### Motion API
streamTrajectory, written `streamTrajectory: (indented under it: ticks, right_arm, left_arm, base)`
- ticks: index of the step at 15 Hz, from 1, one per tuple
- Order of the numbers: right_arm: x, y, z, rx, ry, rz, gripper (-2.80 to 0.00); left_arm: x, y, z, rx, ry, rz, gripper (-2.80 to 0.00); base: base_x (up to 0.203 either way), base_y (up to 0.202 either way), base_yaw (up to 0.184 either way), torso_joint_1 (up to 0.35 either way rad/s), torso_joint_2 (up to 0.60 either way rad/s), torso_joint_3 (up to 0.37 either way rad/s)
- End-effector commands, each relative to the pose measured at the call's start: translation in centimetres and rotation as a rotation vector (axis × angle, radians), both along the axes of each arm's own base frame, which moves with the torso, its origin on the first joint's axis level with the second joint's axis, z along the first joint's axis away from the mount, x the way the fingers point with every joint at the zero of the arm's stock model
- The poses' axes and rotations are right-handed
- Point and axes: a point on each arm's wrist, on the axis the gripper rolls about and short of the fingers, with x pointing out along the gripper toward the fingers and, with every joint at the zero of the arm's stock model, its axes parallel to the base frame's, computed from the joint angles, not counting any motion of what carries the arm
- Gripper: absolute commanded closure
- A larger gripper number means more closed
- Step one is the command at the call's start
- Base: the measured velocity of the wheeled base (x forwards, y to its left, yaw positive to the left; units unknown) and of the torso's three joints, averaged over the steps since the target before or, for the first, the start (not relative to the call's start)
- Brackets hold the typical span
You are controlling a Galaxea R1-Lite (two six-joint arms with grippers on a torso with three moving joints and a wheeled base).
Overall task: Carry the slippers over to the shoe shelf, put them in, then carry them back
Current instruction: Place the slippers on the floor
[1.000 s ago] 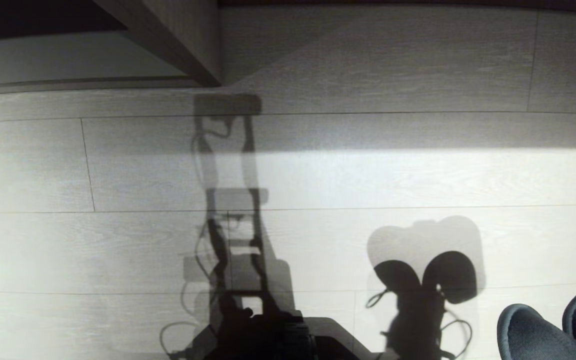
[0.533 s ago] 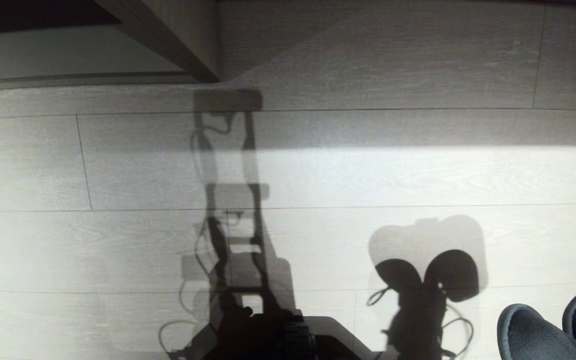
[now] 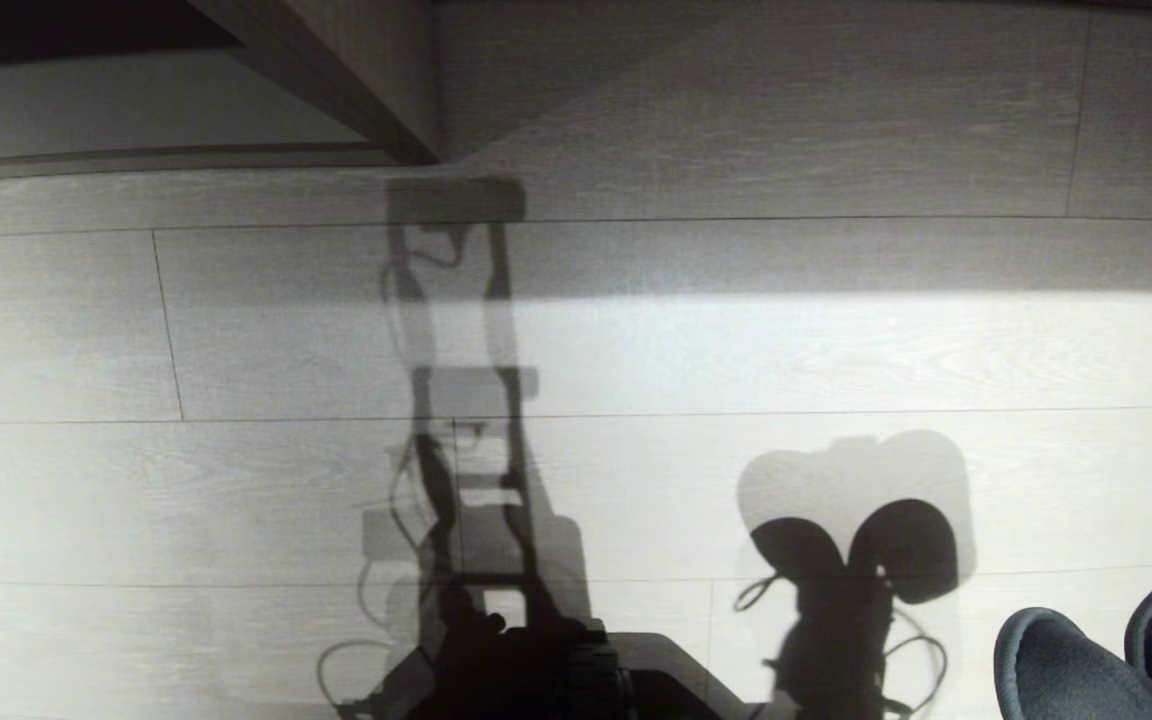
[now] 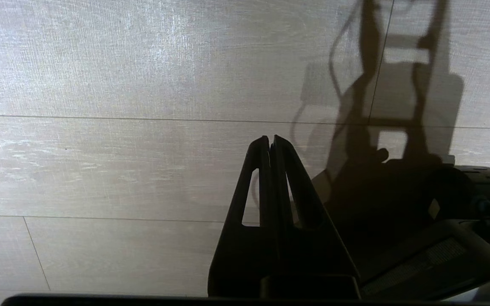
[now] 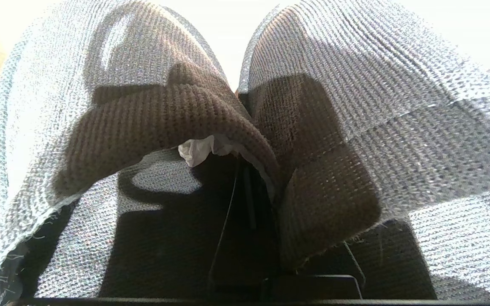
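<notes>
Ribbed grey-blue slippers (image 5: 355, 127) pinched in my right gripper (image 5: 249, 191); left gripper (image 4: 270, 142) closed, empty, over pale floor planks (image 3: 836, 360).

Left gripper (image 4: 270, 142) has two slim black tapered fingers, each with a long slot cut through it. Black base housing (image 4: 462, 221) beside it shows a ribbed strip and small round white marking.

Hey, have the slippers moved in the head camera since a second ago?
No. The slippers sit in the same lower right corner of the head view, while the shoe shelf's edge slid slightly upward, which fits the camera moving, not the slippers.
</notes>
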Motion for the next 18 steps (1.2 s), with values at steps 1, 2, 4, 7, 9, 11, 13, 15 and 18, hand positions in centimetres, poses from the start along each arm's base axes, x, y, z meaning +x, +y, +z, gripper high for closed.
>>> streamTrajectory:
  ticks: [1,2,4,7,9,11,13,15,18]
  right_arm:
    - [0.0,0.0,0.0,-0.001,-0.001,0.001,0.00]
    - [0.0,0.0,0.0,-0.001,-0.001,0.001,0.00]
    - [0.0,0.0,0.0,-0.001,-0.001,0.001,0.00]
    - [0.0,0.0,0.0,-0.001,-0.001,0.001,0.00]
    - [0.0,0.0,0.0,-0.001,-0.001,0.001,0.00]
    - [0.0,0.0,0.0,-0.001,-0.001,0.001,0.00]
    - [0.0,0.0,0.0,-0.010,-0.004,0.001,0.00]
    - [0.0,0.0,0.0,-0.011,-0.003,0.003,0.00]
    - [-0.9,0.2,4.2,-0.017,-0.068,0.069,0.00]
  left_arm:
    - [0.0,0.0,0.0,-0.001,0.000,0.000,0.00]
    - [0.0,0.0,0.0,-0.001,0.000,0.000,0.00]
    - [0.0,0.0,0.0,-0.001,0.000,0.000,0.00]
    - [0.0,0.0,0.0,-0.001,0.000,0.000,0.00]
    - [0.0,0.0,0.0,-0.001,0.000,0.000,0.00]
    - [0.0,0.0,0.0,-0.001,0.000,0.000,0.00]
    - [0.0,0.0,0.0,-0.001,0.000,0.000,0.00]
    - [0.0,0.0,0.0,-0.001,0.000,0.000,0.00]
    - [0.0,0.0,0.0,0.000,0.000,0.000,0.00]
  base:
    - [0.000,0.000,0.000,0.000,0.00,0.000]
    - [0.000,0.000,0.000,0.000,0.00,0.000]
    - [0.000,0.000,0.000,0.000,0.00,0.000]
    - [0.000,0.000,0.000,0.000,0.00,0.000]
    - [0.000,0.000,0.000,0.000,0.00,0.000]
    - [0.000,0.000,0.000,0.000,0.00,0.000]
    - [0.000,0.000,0.000,0.000,0.00,0.000]
    - [0.000,0.000,0.000,0.000,0.00,0.000]
    - [0.000,0.000,0.000,0.000,0.00,0.000]
